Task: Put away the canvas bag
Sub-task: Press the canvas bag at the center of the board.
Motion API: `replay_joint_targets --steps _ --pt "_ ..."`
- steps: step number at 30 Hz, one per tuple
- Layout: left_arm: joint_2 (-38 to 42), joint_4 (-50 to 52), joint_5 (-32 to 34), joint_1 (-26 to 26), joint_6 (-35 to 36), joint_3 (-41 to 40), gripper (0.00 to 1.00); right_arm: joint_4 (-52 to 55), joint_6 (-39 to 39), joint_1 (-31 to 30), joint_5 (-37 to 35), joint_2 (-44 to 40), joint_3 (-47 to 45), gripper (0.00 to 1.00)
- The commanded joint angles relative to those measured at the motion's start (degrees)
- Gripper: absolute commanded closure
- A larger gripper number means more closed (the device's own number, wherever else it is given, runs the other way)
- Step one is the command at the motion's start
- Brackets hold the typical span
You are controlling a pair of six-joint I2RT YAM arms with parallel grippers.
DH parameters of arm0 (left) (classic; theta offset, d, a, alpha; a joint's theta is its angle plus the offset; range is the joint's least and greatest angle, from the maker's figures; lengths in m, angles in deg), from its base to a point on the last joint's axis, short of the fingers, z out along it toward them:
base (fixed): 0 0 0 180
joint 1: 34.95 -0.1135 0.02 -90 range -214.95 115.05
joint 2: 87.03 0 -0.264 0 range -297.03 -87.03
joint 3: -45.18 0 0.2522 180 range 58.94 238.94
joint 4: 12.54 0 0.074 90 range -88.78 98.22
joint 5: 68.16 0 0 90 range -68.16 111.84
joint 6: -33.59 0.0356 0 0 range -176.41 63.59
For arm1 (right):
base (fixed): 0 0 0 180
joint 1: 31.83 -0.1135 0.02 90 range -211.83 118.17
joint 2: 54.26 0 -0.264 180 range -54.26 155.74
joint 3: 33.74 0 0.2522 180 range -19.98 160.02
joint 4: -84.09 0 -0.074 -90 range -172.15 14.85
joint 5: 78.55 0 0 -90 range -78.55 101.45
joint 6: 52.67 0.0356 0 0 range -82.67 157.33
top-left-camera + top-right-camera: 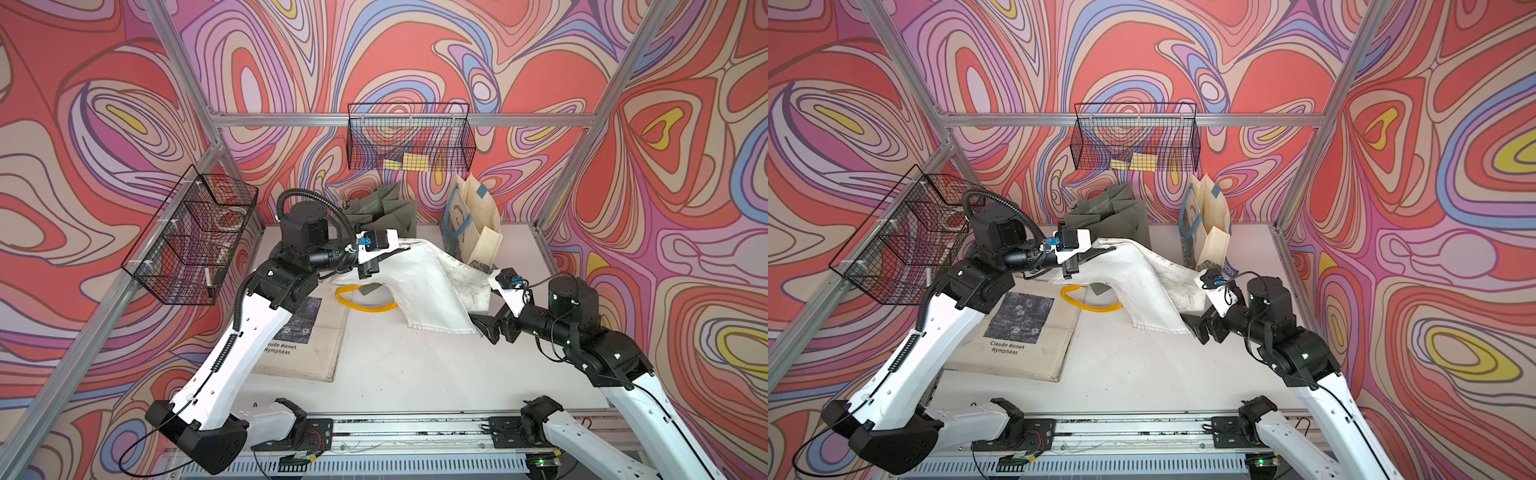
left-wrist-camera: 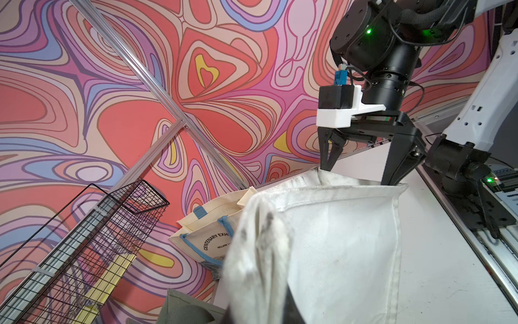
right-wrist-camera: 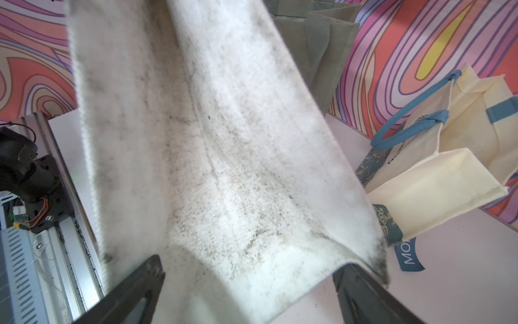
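The canvas bag (image 1: 424,286) (image 1: 1142,286) is white, stained grey and limp. It hangs lifted off the table at its left end and slopes down to the right. My left gripper (image 1: 368,269) (image 1: 1070,268) is shut on its bunched upper edge; in the left wrist view the cloth (image 2: 336,238) fills the space at the jaws. My right gripper (image 1: 488,327) (image 1: 1202,328) (image 2: 358,175) stands open at the bag's lower right edge. In the right wrist view the bag (image 3: 224,140) droops between the spread fingers (image 3: 134,289), unclamped.
A black wire basket (image 1: 409,137) hangs on the back wall, another (image 1: 191,237) on the left frame. An olive bag (image 1: 382,212) and a cream bag with blue handles (image 1: 473,224) stand at the back. A flat Monet tote (image 1: 303,340) and a yellow loop (image 1: 365,306) lie on the table.
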Motion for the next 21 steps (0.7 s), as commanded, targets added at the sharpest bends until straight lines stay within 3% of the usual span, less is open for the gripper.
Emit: replay_joint_targets --steps 1,7,16,21 --pt "-0.20 5.47 -0.03 0.57 4.07 0.45 1.00 -5.62 -5.61 -0.31 8.70 1.47 4.08 0.02" --pt "0.70 9.99 2.41 2.01 7.76 0.37 1.00 -12.29 -6.57 -0.29 6.39 -0.36 4.44 0.02" --pt "2.02 11.35 3.99 2.21 9.15 -0.65 1.00 -10.31 -9.83 -0.33 1.94 -1.66 6.12 0.02" --pt "2.11 10.95 3.40 2.37 8.90 -0.66 1.00 -4.88 -9.20 -0.32 9.66 1.60 9.52 0.02"
